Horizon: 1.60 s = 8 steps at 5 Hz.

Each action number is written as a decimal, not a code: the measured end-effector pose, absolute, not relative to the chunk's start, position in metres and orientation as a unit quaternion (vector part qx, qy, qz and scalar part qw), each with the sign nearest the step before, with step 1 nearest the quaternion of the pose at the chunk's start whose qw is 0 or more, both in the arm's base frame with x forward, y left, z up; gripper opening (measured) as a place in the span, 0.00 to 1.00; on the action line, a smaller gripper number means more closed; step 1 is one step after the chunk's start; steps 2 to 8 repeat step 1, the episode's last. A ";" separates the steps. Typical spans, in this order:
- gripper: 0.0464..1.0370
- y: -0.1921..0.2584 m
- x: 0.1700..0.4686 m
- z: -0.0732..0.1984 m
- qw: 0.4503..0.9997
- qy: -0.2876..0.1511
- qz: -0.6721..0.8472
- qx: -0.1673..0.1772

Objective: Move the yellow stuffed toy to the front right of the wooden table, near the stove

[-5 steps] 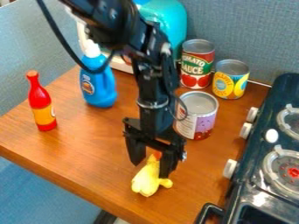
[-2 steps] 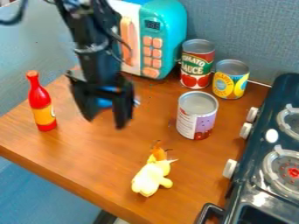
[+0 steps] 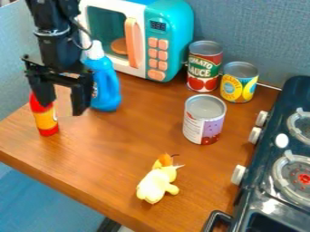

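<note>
Camera view: a wooden counter [image 3: 115, 158] spreads below the jaws and far out to their right, the broadest thing here. Next in size, a dark toy stove [image 3: 279, 118] stands well apart from the jaws, at the right edge, its pale knobs facing their side. A teal and white toy microwave [image 3: 176, 45] stands behind the jaws and to their right, with an orange handle and orange buttons. The black arm comes in from the upper left, and its gripper [image 3: 61, 108] hangs over the counter's left part with the jaws released, a gap between them and nothing in their grasp. Just to the right of the jaws and partly behind them is a blue bottle [image 3: 106, 93] with a white top, upright. Farther off on that side stand a red can [image 3: 204, 68] with a green band, close to the microwave, and a can with a white and purple label [image 3: 203, 124], nearer the viewer. The red bottle [image 3: 45, 120] stands upright right by the left jaw, which covers its upper part; whether they touch cannot be told. The yellow plush toy [image 3: 156, 183] lies below the jaws and to their right, near the counter's front edge. Smallest, a yellow can [image 3: 238, 86] stands far right of the jaws, beside the red can
</note>
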<state>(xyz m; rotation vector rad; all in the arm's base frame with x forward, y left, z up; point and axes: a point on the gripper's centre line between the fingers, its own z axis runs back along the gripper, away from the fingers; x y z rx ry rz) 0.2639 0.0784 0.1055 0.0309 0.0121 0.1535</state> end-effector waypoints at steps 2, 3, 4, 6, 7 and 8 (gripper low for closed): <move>0.96 0.089 0.272 0.107 0.997 0.014 0.074 0.014; 0.96 0.089 0.272 0.107 0.997 0.014 0.074 0.014; 0.96 0.089 0.272 0.107 0.997 0.014 0.074 0.014; 0.96 0.089 0.272 0.107 0.997 0.014 0.074 0.014; 0.96 0.089 0.272 0.107 0.997 0.014 0.074 0.014; 0.96 0.089 0.272 0.107 0.997 0.014 0.074 0.014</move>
